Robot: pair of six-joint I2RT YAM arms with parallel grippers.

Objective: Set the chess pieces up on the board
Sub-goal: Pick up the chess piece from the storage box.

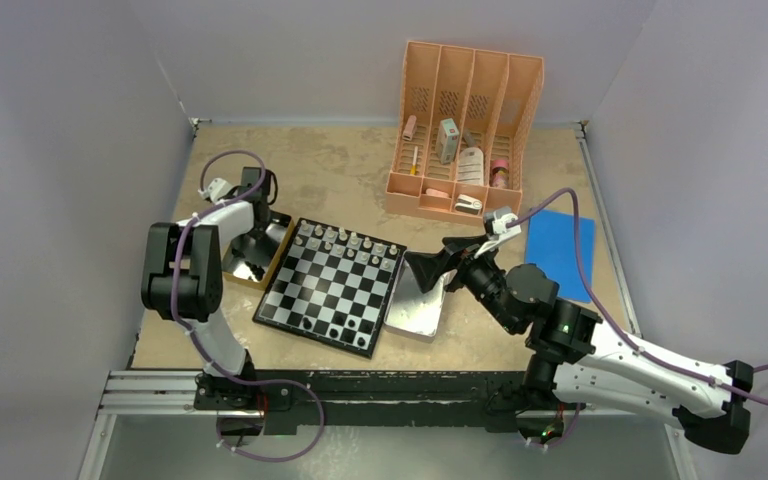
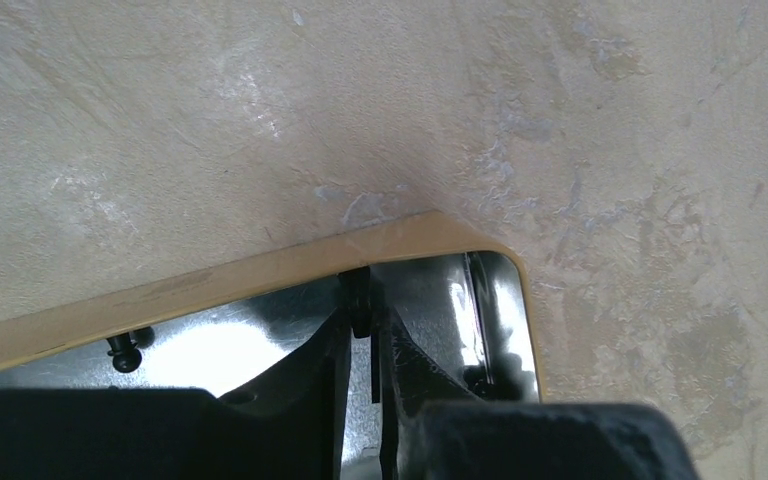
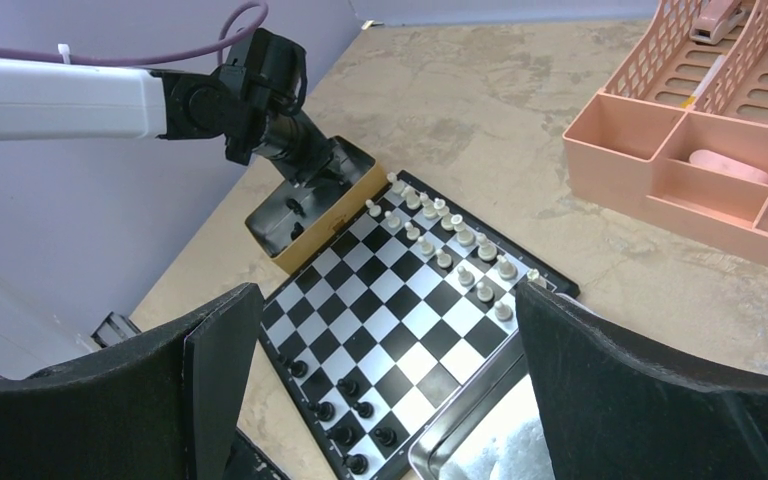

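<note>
Reaching into the tan box, left claw pinches a black piece for the board; right claw hangs released

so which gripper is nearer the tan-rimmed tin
Left. The left gripper is down inside the tan-rimmed tin; the right gripper hangs on the far side of the board, above the silver tray.

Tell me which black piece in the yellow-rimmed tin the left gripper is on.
The black piece between the fingertips of the left gripper, near the corner of the tin; the other black piece lies apart by the rim, untouched.
</note>
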